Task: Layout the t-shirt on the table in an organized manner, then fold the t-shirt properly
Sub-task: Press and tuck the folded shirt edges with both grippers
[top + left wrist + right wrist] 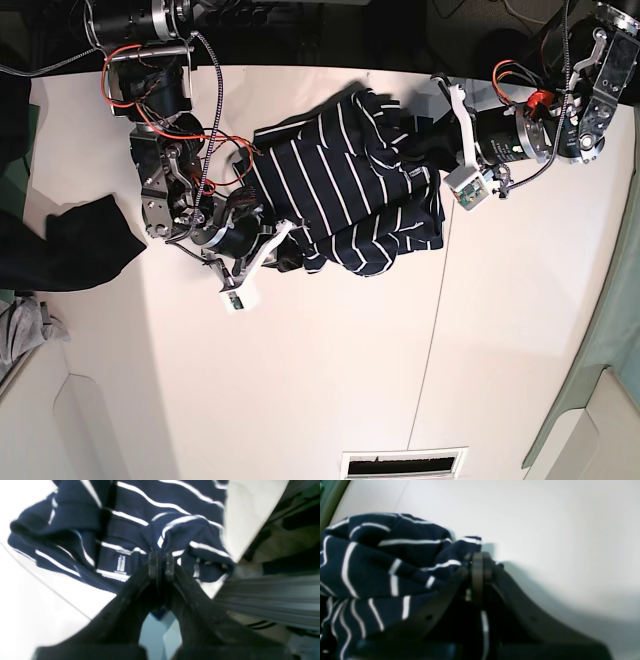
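Observation:
The navy t-shirt (340,190) with thin white stripes lies bunched and creased on the white table (320,380), toward its far side. My left gripper (418,140) comes in from the right and is shut on a fold of the t-shirt (140,527) next to the neck label; the cloth puckers toward its fingertips (153,565). At the shirt's near-left edge, my right gripper (292,248) is shut on a pinch of striped t-shirt (382,562). In the wrist views the left gripper (161,565) and right gripper (477,563) both have their jaws pressed together.
A plain dark cloth (60,245) hangs over the table's left edge, with a small grey cloth (25,330) below it. A thin dark seam (435,330) runs down the tabletop. A vent slot (405,465) sits at the near edge. The table edge (240,555) is close beside the left gripper.

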Controlling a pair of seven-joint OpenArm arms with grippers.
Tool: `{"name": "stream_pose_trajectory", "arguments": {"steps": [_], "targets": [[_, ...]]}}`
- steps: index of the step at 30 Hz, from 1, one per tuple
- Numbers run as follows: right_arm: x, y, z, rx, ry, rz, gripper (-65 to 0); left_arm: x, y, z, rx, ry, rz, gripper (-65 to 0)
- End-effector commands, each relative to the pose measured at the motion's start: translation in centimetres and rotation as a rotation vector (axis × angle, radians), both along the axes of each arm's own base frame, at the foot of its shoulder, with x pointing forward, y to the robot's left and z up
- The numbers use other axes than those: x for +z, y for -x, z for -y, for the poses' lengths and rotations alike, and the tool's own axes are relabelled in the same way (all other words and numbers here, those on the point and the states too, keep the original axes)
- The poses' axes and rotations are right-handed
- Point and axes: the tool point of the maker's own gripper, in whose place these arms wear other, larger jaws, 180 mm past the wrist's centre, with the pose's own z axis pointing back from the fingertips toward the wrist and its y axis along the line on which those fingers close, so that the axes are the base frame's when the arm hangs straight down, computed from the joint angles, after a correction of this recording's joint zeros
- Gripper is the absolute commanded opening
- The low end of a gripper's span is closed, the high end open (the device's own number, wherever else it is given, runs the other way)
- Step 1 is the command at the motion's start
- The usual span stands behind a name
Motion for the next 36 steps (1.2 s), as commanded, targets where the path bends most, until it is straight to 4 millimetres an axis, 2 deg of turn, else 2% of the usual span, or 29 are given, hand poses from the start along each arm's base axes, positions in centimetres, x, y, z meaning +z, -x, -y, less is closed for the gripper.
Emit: {"name": "stream_pose_trajectory", "arguments": {"steps": [1,4,8,11,14,18,20,22,24,29,32,36], "targets": [[1.2,-1.1,0.1,-0.002,-0.008,0.038,-65.0,0.8,0.0,-0.1,-0.015,0.01,0.017,-65.0],[1.1,-1.1,0.2,-0.003,-0.006,0.039,-65.0,0.1,0.7,-1.0,-0.026,-0.04,-0.037,-65.0],[1.1,-1.2,0.4,-0.005,-0.004,0.039,-65.0,0.2,0.7,-1.9,0.009,-0.039,-0.094,-46.9],[1.1,-1.2,0.3,-0.004,-0.004,0.04,-65.0,1.5,-0.6,-3.1,0.071,0.002,-0.084,-42.3],[1.2,-1.2,0.3,-0.004,-0.005,0.04,-65.0,3.8,-2.7,-5.0,0.165,0.066,-0.033,-42.3],[2.1,-1.6,0.1,-0.017,-0.04,0.056,-65.0,9.2,-5.5,-7.3,0.307,0.271,0.052,-42.4],[2.8,-1.9,0.0,-0.024,-0.059,0.073,-65.0,10.9,-6.1,-7.8,0.323,0.306,0.094,-42.4],[3.4,-2.3,0.0,-0.024,-0.059,0.09,-65.0,11.0,-5.7,-6.7,0.293,0.309,0.088,-42.5],[3.9,-2.8,0.0,-0.023,-0.059,0.104,-65.0,10.2,-4.8,-4.7,0.249,0.321,0.047,-44.4],[5.2,-4.0,-0.1,-0.02,-0.058,0.136,-65.0,6.3,-1.6,0.8,0.114,0.294,-0.072,-62.7],[5.3,-4.2,0.0,-0.016,-0.046,0.142,-65.0,4.9,0.2,2.8,0.047,0.274,-0.121,-64.0],[4.8,-4.1,0.3,-0.002,-0.002,0.144,-65.0,3.2,2.2,3.3,0.014,0.225,-0.166,-64.0]]}}
